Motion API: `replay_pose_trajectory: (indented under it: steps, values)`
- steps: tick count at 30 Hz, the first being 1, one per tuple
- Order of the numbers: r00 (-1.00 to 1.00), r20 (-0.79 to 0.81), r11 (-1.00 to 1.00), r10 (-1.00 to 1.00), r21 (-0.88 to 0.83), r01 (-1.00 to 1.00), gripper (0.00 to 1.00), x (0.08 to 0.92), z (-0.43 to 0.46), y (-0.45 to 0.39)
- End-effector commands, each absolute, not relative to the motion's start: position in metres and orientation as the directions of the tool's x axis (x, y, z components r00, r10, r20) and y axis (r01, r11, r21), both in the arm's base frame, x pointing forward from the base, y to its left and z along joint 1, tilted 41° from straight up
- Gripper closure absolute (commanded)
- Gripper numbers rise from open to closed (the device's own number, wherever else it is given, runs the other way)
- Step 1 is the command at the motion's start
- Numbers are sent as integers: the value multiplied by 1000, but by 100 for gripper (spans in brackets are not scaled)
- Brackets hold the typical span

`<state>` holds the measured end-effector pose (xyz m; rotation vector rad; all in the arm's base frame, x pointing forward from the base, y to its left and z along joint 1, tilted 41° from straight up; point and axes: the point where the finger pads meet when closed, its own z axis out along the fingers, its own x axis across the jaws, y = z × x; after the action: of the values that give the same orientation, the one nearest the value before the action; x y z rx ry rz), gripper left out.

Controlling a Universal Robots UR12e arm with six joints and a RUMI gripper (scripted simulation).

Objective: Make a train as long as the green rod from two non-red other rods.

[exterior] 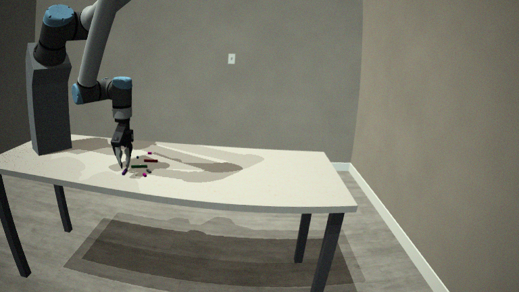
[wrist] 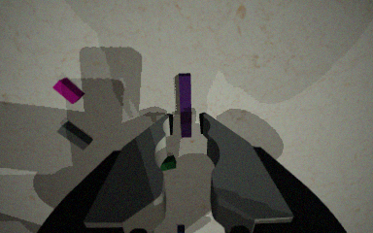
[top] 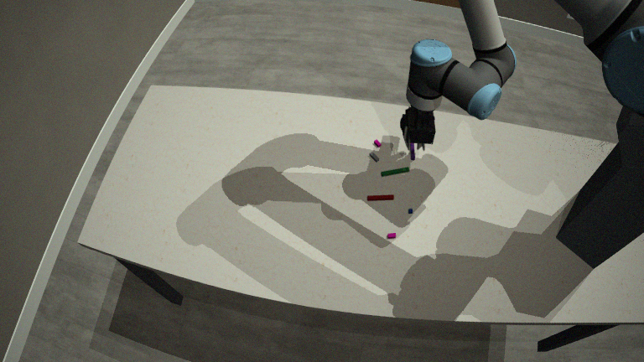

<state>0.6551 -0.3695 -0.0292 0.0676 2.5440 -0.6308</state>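
Observation:
The purple rod [top: 412,152] lies flat on the table just behind the right end of the green rod [top: 394,172]. My gripper [top: 413,144] is low over the purple rod. In the wrist view the fingers stand on either side of the near end of the purple rod [wrist: 184,104], narrowly open, with a small gap on each side. One end of the green rod [wrist: 168,163] shows below the fingers. A magenta rod [top: 377,142] and a grey rod [top: 374,156] lie left of the gripper. A second magenta rod [top: 391,235] lies near the front.
A red rod [top: 380,198] lies in front of the green rod, and a small blue rod [top: 410,211] lies to its right. The robot's base block [exterior: 47,105] stands at the table's end.

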Motion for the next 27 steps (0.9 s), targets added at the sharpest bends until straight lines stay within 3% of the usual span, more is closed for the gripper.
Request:
replay_pose_trajectory:
  steps: [1, 27]
  values:
    - [-866, -494, 891, -73, -423, 166, 86, 655, -29, -369]
    - [-866, -494, 891, -73, -423, 166, 86, 661, -38, -375]
